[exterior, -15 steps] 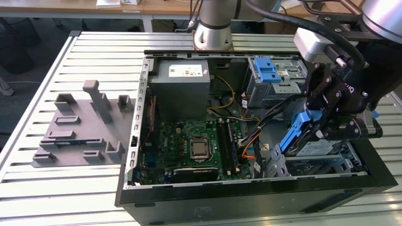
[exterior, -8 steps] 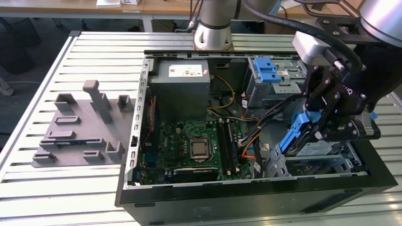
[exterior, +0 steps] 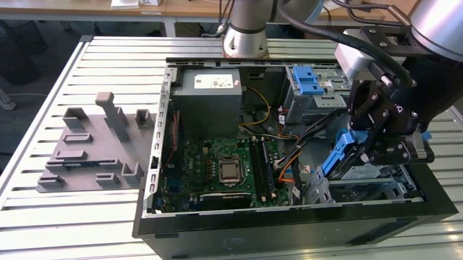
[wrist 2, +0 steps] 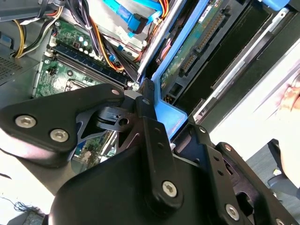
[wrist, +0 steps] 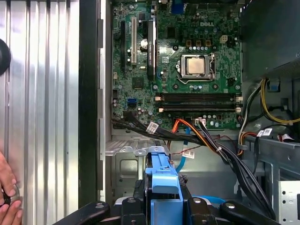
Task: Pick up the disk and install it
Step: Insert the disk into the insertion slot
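In the exterior view the disk (exterior: 340, 156), edged by a blue bracket, stands tilted on edge over the metal drive bay (exterior: 391, 187) at the front corner of the open computer case (exterior: 289, 225), on the exterior view's right. My gripper (exterior: 380, 151) is shut on it from above. The second wrist view has the disk's blue bracket and green circuit side (wrist 2: 199, 44) running away from the black fingers (wrist 2: 146, 101). The first wrist view has the bracket's end (wrist: 161, 171) clamped in my gripper (wrist: 161, 206) above the bay floor (wrist: 129, 171).
A motherboard (exterior: 224, 168) fills the case floor, with bundled cables (exterior: 289, 157) beside the bay. A grey metal box (exterior: 210, 95) and a drive cage with a blue latch (exterior: 311, 81) sit at the back. A grey stand with posts (exterior: 94, 146) lies on the slatted table. A person's hand (wrist: 7, 190) rests by the case.
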`<act>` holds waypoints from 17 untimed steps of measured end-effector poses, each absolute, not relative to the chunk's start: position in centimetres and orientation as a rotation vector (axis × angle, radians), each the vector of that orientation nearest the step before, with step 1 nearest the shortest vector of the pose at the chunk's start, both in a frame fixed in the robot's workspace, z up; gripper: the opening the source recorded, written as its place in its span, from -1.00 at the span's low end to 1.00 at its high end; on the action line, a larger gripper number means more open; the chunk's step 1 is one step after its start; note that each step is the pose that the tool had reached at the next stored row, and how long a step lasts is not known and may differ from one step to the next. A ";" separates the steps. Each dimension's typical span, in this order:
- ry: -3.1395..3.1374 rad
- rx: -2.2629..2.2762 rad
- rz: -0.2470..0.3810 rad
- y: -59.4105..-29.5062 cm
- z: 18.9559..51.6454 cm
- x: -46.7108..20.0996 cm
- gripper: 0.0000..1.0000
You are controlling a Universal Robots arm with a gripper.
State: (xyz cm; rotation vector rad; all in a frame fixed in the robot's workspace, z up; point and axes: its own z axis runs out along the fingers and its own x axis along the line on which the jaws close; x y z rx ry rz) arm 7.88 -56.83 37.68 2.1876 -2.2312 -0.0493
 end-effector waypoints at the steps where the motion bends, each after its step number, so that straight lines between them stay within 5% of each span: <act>1: -2.231 2.188 -0.049 -56.8 37.6 7.9 -0.27; 17: -2.231 2.188 -0.049 -56.8 36.2 7.9 -0.27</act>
